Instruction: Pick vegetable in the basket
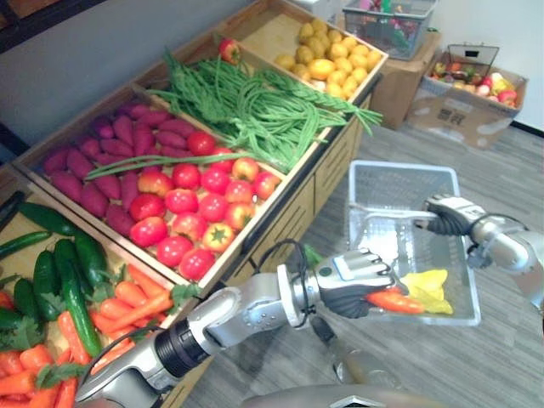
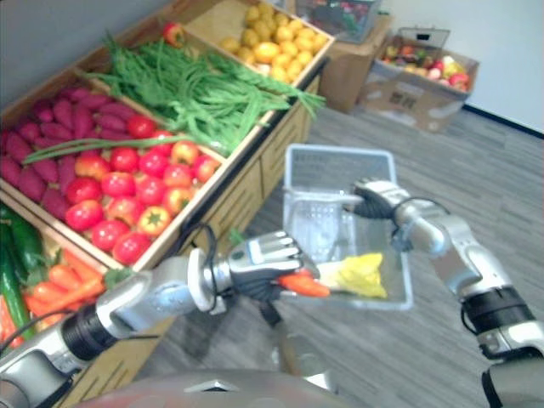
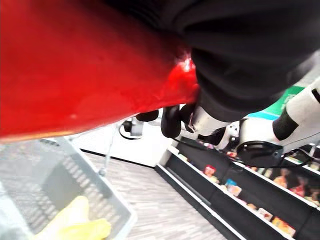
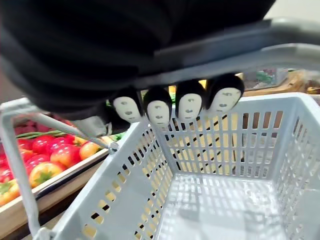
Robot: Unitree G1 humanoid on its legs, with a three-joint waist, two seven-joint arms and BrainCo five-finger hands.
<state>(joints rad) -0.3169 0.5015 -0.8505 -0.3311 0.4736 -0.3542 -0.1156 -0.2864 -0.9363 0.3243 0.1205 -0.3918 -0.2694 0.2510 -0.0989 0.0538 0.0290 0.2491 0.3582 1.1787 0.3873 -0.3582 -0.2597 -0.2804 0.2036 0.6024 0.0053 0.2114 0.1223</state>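
Observation:
My left hand (image 1: 357, 285) is shut on an orange-red, carrot-shaped vegetable (image 1: 395, 302), which pokes over the near left rim of the grey plastic basket (image 1: 399, 166). Up close the vegetable (image 3: 75, 70) looks glossy red, with the basket (image 3: 75, 175) below it. A yellow vegetable (image 1: 429, 289) lies in the basket's near end. My right hand (image 1: 450, 217) is curled round the basket's metal handle (image 4: 225, 55), its fingertips (image 4: 175, 105) wrapped under the bar, holding the basket off the floor beside the produce stand.
The wooden stand at left has bins of tomatoes (image 1: 195, 204), green beans (image 1: 255, 102), purple roots (image 1: 110, 153), yellow fruit (image 1: 327, 55), cucumbers (image 1: 59, 263) and carrots (image 1: 110, 314). Cardboard boxes (image 1: 463, 106) of produce and another basket (image 1: 387, 21) stand at the back right.

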